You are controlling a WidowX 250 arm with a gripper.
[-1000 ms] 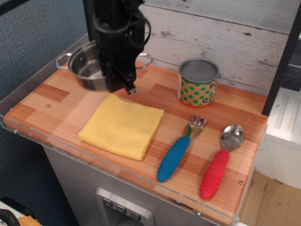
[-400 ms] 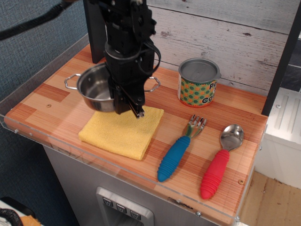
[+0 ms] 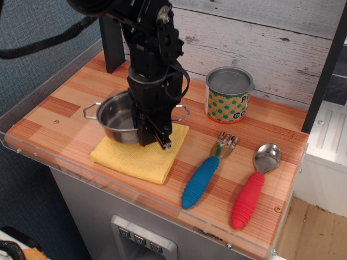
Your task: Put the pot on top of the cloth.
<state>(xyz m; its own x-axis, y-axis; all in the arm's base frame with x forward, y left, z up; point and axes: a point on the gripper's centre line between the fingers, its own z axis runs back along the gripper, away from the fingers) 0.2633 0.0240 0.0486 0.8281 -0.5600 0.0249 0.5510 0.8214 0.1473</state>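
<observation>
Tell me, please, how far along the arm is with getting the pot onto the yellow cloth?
Done: the pot is gripped at its rim and is partly over the cloth, partly still over the bare wood. In hand: the gripper is shut on the pot's near rim; whether its base rests on the cloth cannot be told. Left: bring it further onto the cloth, open the gripper and pull away. The can, fork and spoon play no part.

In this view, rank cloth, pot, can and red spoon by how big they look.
1. cloth, though partly covered
2. pot, partly hidden by the gripper
3-4. can and red spoon: too close to rank; the spoon is longer, slimmer and nearer.
</observation>
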